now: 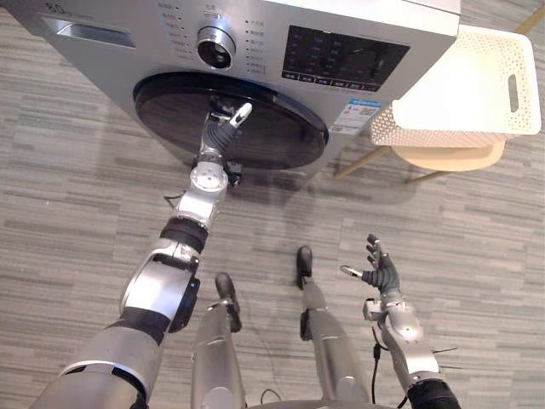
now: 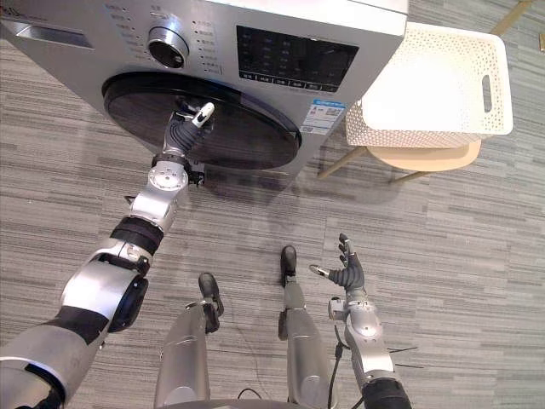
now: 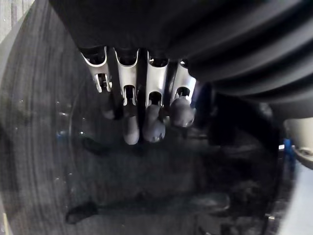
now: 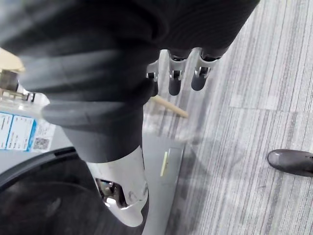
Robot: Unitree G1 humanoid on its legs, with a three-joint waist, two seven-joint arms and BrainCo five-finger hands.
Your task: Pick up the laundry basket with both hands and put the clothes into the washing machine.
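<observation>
I read this as the door step: my left hand [image 1: 226, 122] is flat against the dark round door [image 1: 285, 136] of the washing machine [image 1: 136, 60]. Its fingers [image 3: 153, 125] are nearly straight, with the tips on the glass and nothing in its grasp. The door looks shut, and I cannot tell what lies behind the glass. My right hand [image 1: 381, 274] hangs low over the floor [image 1: 85, 213], well apart from the left, fingers spread wide and holding nothing. The laundry basket [image 1: 409, 132] sits on a pale round stool [image 1: 447, 158], well off to the right of the left hand and far beyond the right hand. It is white and perforated, with a slot handle in its wall, and its inside looks plain white. Next I judge the door needs a firm push or a pull, depending on whether the clothes are already in.
</observation>
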